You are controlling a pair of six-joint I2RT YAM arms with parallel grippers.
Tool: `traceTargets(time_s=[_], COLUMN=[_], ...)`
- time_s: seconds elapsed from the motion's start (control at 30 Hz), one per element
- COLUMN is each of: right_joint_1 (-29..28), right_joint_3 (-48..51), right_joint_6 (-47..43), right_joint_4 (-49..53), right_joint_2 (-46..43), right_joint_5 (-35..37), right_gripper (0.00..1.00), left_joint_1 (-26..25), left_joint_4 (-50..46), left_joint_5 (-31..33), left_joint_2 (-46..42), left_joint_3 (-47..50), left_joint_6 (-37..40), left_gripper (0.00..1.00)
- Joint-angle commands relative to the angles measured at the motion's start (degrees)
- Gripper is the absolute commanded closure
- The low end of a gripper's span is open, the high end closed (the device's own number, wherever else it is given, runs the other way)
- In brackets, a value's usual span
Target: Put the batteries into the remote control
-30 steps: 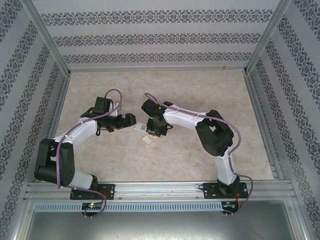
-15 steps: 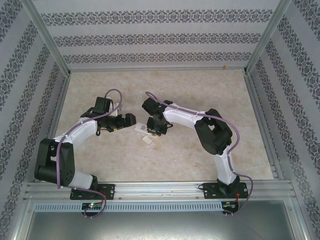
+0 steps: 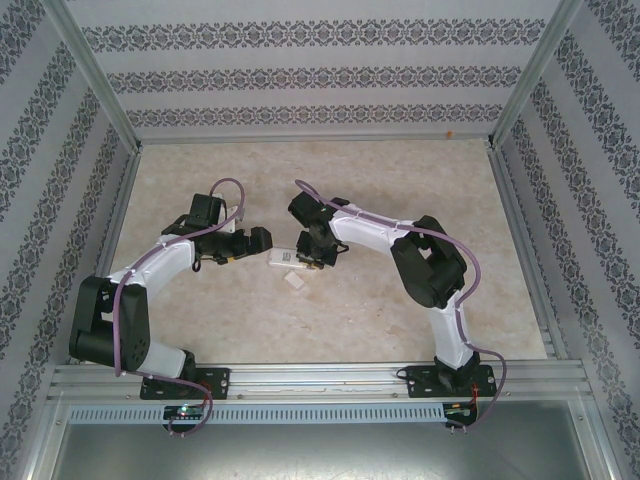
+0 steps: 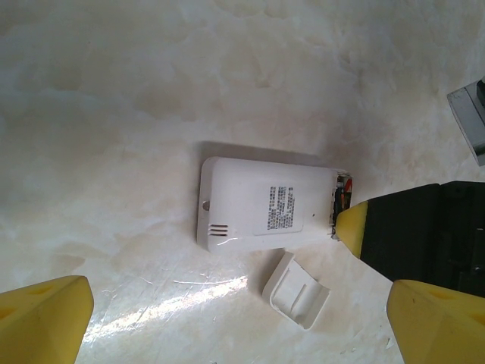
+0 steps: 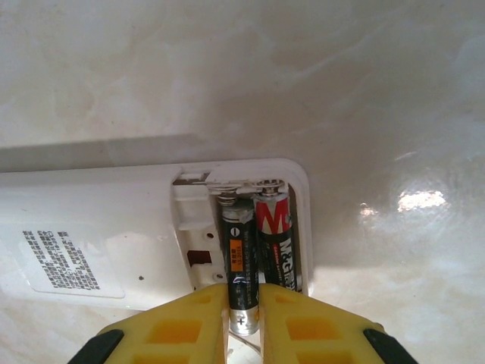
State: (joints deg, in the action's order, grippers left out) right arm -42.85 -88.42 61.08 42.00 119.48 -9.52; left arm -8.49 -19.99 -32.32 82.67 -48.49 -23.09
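The white remote control [image 5: 91, 243] lies back side up on the table, its battery compartment open. One red-and-black battery [image 5: 277, 241] lies in the right slot. My right gripper [image 5: 244, 297] is shut on a second battery [image 5: 237, 254], black with an orange label. That battery's far end rests against the spring contact of the left slot. Its near end sticks out between the yellow fingers. In the left wrist view the remote [image 4: 258, 203] lies ahead of my left gripper [image 4: 239, 330], which hangs open with nothing between its fingers.
The loose white battery cover [image 4: 298, 290] lies on the table just beside the remote, also in the top view [image 3: 295, 281]. Both arms meet at the table's middle [image 3: 283, 259]. Metal frame posts and patterned walls enclose the beige tabletop [image 3: 400, 170].
The right gripper has edged slightly toward the far side with the battery at the remote's end. The left arm has stayed still and open.
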Motion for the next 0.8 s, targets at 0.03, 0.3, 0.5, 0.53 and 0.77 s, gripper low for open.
traceTargets(time_s=[0.03,0.3,0.5,0.53,0.77], right_joint_1=[0.5,1.2,1.2,1.2,1.2], right_joint_3=[-1.8,-4.2,-4.8,-5.2,-6.4], right_joint_6=[-0.9,-5.2,-8.1,-8.2,-8.7], right_joint_4=[1.6,6.1,7.4,7.5,7.8], right_joint_2=[1.7,4.0,3.2,3.1,0.3], right_joint_5=[0.4,3.2,3.4,3.1,1.1], right_gripper=[0.83,0.85,0.8,0.79,0.73], left_joint_1=[0.3,0.3,0.3,0.3,0.3], left_joint_4=[-0.6,-0.6,-0.5,-0.4,-0.4], left_joint_5=[0.8,0.8,0.9,0.9,0.7], left_joint_2=[0.3,0.4,0.4,0.6,0.7], left_joint_3=[0.4,0.4,0.4,0.3,0.3], left_joint_6=[1.2,1.2,1.1,1.1,1.1], left_gripper=[0.0,0.0,0.0,0.0,0.0])
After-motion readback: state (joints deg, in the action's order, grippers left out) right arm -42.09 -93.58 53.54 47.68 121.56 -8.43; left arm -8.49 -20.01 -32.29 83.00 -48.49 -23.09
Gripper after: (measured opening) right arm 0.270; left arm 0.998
